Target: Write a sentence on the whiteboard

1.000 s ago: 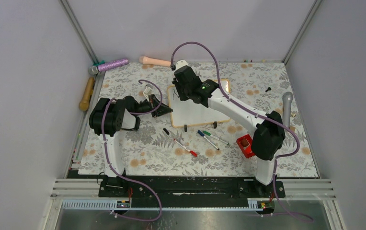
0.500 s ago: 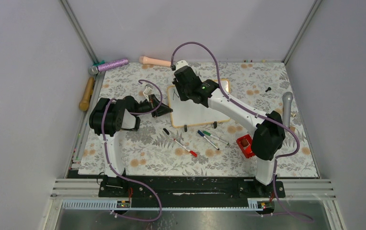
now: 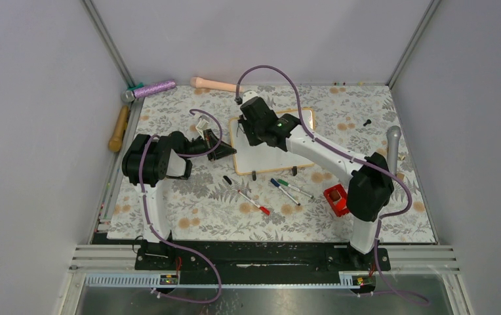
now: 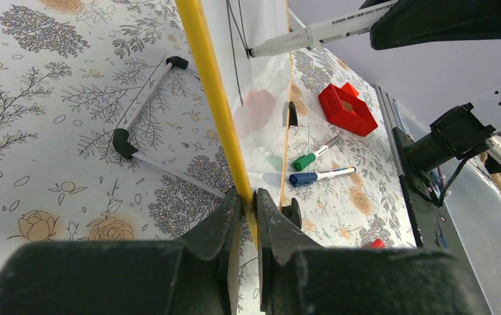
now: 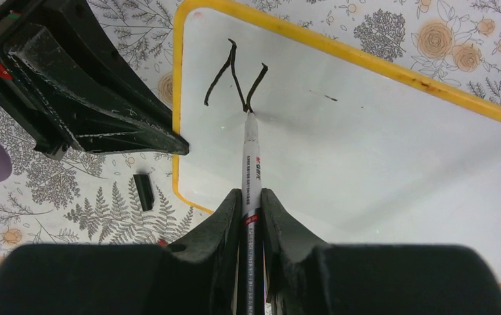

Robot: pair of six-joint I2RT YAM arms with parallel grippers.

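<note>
Table [image 3: 189, 216], floral-clothed, is enclosed by grey walls [image 3: 38, 98]. Whiteboard [image 5: 379, 151], mid-table, is pinched at its frame by the left gripper [image 4: 248, 200]. A marker [image 5: 250, 164] is clamped in the right gripper [image 5: 251, 203], tip touching the sentence [image 5: 238, 75], one letter. Red box [image 3: 335, 200], right: contents not discernible.

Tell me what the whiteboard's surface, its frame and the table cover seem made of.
Whiteboard surface: glossy white coated panel, likely melamine or plastic; it reflects the pens. Frame: matte yellowish, maybe light wood or plastic. Table cover: flat floral print, cloth or vinyl, unclear.
</note>
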